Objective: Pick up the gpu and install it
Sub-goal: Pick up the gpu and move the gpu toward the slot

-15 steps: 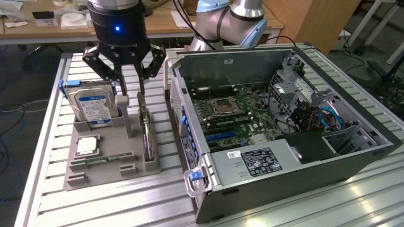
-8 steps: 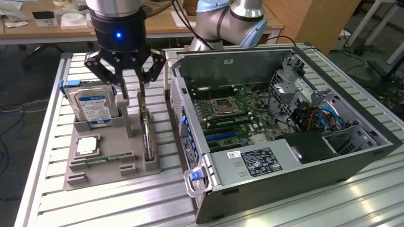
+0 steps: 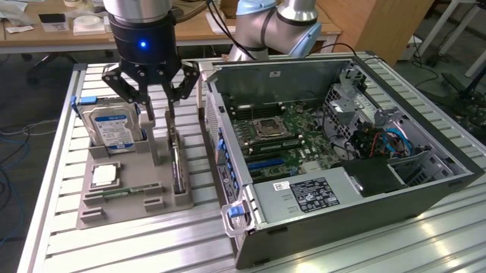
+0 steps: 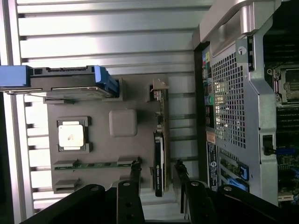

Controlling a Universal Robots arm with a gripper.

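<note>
Green board, silvery bracket: the gpu [image 3: 177, 165] stands on its long edge in a slot of the grey holder tray [image 3: 129, 215], on the side of the tray nearest the open computer case [image 3: 425, 187]. The arm hangs straight above it with the jaws apart, one jaw on each side of the card near its end. In the wrist view the gpu [image 4: 159, 158] runs between the two dark jaws with a sliver of tray showing on either side. As far as I can see they are not gripping it, though I can't say for certain that neither one brushes it.

The card looks seated in its holder, neither lifted nor tilted. The other parts sit in the tray too: the blue-labelled hard drive [image 3: 112, 129] upright, the processor [image 3: 104, 174] lying flat, and the narrow memory stick [image 3: 125, 191] in its groove.

Inside the case the motherboard [image 3: 281, 133] lies exposed, and the blue expansion slot [image 3: 266, 165] looks empty. By my reckoning the job is at its very start: the approach is lined up, no grasp is closed, and both the pick-up and the install are undone. All of it rests on the ribbed metal tabletop [image 3: 53, 227].
</note>
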